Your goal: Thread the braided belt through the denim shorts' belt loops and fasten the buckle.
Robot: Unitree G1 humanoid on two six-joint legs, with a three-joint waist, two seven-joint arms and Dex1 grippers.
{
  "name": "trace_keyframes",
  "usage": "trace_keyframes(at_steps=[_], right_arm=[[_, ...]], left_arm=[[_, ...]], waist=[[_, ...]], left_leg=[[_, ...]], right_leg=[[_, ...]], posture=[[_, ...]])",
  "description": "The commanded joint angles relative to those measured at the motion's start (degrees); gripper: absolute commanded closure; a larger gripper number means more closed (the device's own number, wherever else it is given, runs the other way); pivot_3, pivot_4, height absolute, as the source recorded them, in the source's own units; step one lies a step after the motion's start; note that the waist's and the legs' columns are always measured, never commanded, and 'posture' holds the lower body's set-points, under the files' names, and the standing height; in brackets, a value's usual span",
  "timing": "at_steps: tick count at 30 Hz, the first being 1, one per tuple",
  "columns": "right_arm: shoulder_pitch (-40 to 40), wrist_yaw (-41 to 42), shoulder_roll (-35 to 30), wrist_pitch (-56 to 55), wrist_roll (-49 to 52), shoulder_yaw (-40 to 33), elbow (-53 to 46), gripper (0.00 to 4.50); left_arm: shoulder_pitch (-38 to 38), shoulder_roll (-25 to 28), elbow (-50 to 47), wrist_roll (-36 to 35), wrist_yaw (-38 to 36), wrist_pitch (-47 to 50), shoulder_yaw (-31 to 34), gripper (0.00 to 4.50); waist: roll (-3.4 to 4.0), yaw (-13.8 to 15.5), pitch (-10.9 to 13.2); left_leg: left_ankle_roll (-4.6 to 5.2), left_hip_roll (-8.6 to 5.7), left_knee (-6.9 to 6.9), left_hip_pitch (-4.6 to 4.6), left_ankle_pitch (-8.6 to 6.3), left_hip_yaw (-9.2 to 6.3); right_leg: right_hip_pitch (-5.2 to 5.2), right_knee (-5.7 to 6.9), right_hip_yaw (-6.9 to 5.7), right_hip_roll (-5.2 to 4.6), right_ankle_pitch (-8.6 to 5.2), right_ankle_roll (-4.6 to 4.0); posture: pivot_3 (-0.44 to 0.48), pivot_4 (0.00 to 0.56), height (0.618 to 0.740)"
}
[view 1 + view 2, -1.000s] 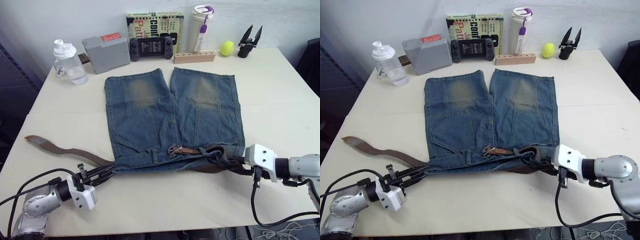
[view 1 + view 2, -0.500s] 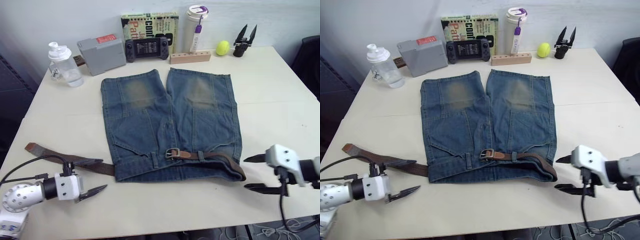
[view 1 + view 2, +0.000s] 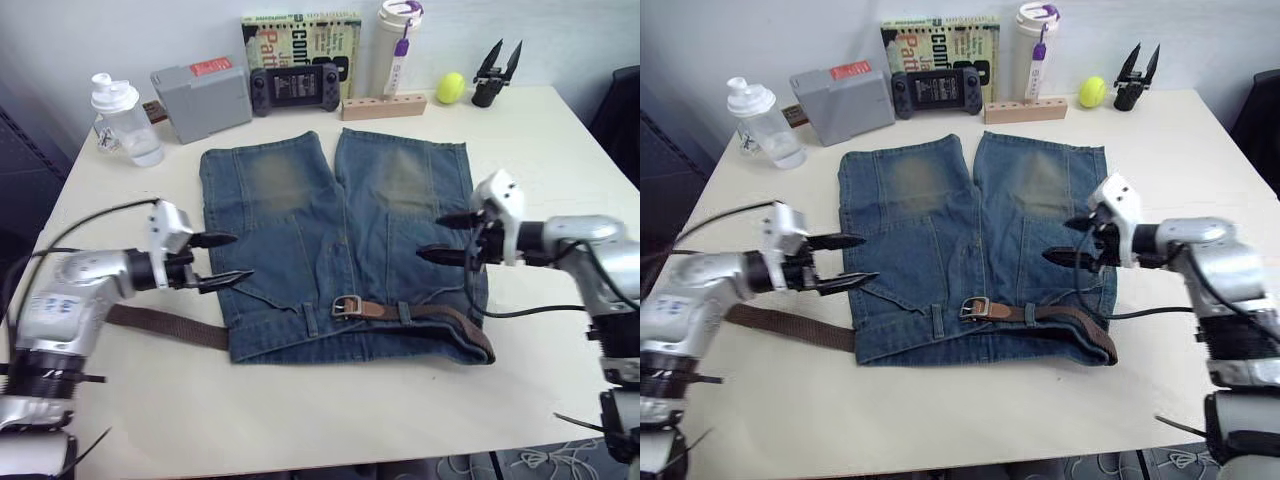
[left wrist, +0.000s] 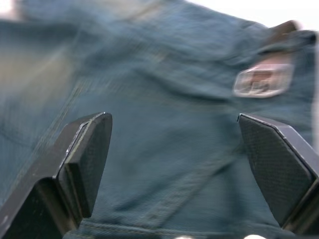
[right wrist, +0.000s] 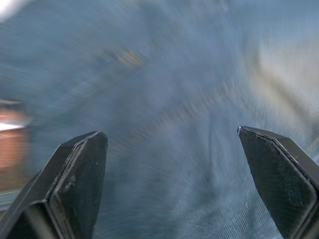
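The denim shorts (image 3: 340, 230) lie flat mid-table, waistband toward me. The braided belt (image 3: 430, 312) runs along the waistband through belt loops (image 3: 404, 311), its free brown end (image 3: 165, 326) trailing out left onto the table. The silver buckle (image 3: 347, 305) sits at the waist's middle, with the strap running from it to the right. My left gripper (image 3: 222, 260) hovers open over the shorts' left edge. My right gripper (image 3: 442, 237) hovers open over the right leg. Both hold nothing. In the left wrist view the buckle (image 4: 262, 80) shows beyond the fingers.
Along the table's back edge stand a clear shaker bottle (image 3: 122, 122), a grey box (image 3: 201, 90), a handheld game console (image 3: 299, 85), a book (image 3: 300, 40), a wooden block (image 3: 385, 107), a white tumbler (image 3: 398, 45), a yellow ball (image 3: 452, 88) and a black spare gripper (image 3: 495, 73).
Both grippers let go of the shorts' waist ends, opened, and rose inward over the shorts. The shorts and belt settled flat. The camera also shifted.
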Motion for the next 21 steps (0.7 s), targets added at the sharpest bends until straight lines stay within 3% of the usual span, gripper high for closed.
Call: trace_keyframes(at_steps=[1,4,5,7,13,14,15,17,18,21], right_arm=[[-2.3,-0.6,0.7,1.6,-2.8,1.8,3.1,0.07],[-2.9,0.1,1.8,1.8,-5.9,5.4,6.4,0.07],[-3.0,0.6,2.0,1.8,-6.6,6.3,7.3,0.3],[-3.5,0.8,2.7,1.2,-8.2,7.8,9.2,0.89],[-5.2,-2.9,5.7,-2.9,-13.1,9.0,14.9,3.57],[-5.9,-4.5,6.9,-3.7,-13.6,8.4,16.7,3.97],[-6.6,-5.5,7.9,-4.3,-13.9,7.8,18.1,4.38],[-7.4,-7.3,9.6,-5.2,-14.2,6.9,19.9,4.45],[-7.8,-8.4,10.3,-6.1,-14.7,6.6,20.9,4.45],[-8.6,-11.5,11.9,-8.3,-15.9,5.6,24.4,4.45]], left_arm=[[-2.1,-2.6,5.1,5.2,0.4,-1.1,-2.0,0.1],[-4.4,-5.3,11.8,11.5,1.5,-3.3,-5.2,0.1],[-5.0,-5.8,13.2,13.2,1.2,-3.3,-6.3,0.04],[-5.8,-6.8,15.4,16.4,0.8,-5.1,-8.1,0.61],[-8.2,-8.1,21.6,24.4,1.6,-11.6,-10.5,2.95],[-9.2,-8.5,23.6,25.9,2.4,-13.1,-11.0,3.28],[-10.3,-9.0,25.9,27.4,3.3,-14.9,-11.4,3.29],[-12.4,-9.8,29.9,30.3,5.8,-18.2,-12.2,3.29],[-13.7,-10.2,32.2,32.2,7.6,-20.5,-12.7,3.29],[-16.8,-11.1,38.3,36.3,12.0,-26.0,-14.0,3.29]], waist=[[-0.04,-0.1,0.0],[-0.1,0.3,0.0],[-0.14,0.3,0.0],[-0.2,0.3,-0.1],[-0.27,0.1,-1.0],[-0.39,0.1,-1.3],[-0.43,0.1,-1.4],[-0.46,0.2,-1.7],[-0.49,0.2,-1.7],[-0.44,0.1,-1.8]], left_leg=[[0.0,0.01,-0.02,-0.11,0.0,0.0],[0.0,0.01,0.14,-0.34,0.0,-0.1],[0.03,0.01,0.26,-0.31,0.01,-0.12],[0.04,0.04,0.44,-0.06,0.05,-0.13],[0.01,0.05,0.43,0.34,0.08,-0.11],[0.01,0.04,0.39,0.34,0.08,-0.13],[0.01,0.04,0.38,0.36,0.08,-0.11],[0.01,0.03,0.39,0.43,0.08,-0.1],[0.01,0.05,0.35,1.02,0.08,-0.14],[0.01,0.28,0.1,1.55,0.09,-0.57]], right_leg=[[-0.1,0.0,-0.02,0.01,0.0,0.0],[-0.2,0.0,-0.11,0.0,0.0,0.0],[-0.07,-0.01,-0.11,-0.01,0.0,0.0],[0.28,-0.02,-0.09,-0.02,0.0,0.01],[0.52,0.1,0.04,-0.09,0.01,0.01],[0.51,0.1,0.03,-0.09,0.01,0.01],[0.52,0.1,0.03,-0.08,0.01,0.01],[0.66,0.08,0.03,-0.09,0.01,0.01],[1.34,-0.03,0.02,-0.1,0.0,0.02],[2.03,-0.19,0.06,-0.21,0.0,0.02]], posture=[[0.0,0.15,0.726],[0.0,0.15,0.726],[0.0,0.15,0.726],[0.0,0.15,0.726],[0.0,0.15,0.726],[0.0,0.15,0.726],[0.0,0.15,0.726],[0.0,0.15,0.726],[0.0,0.15,0.726],[0.0,0.15,0.726]])
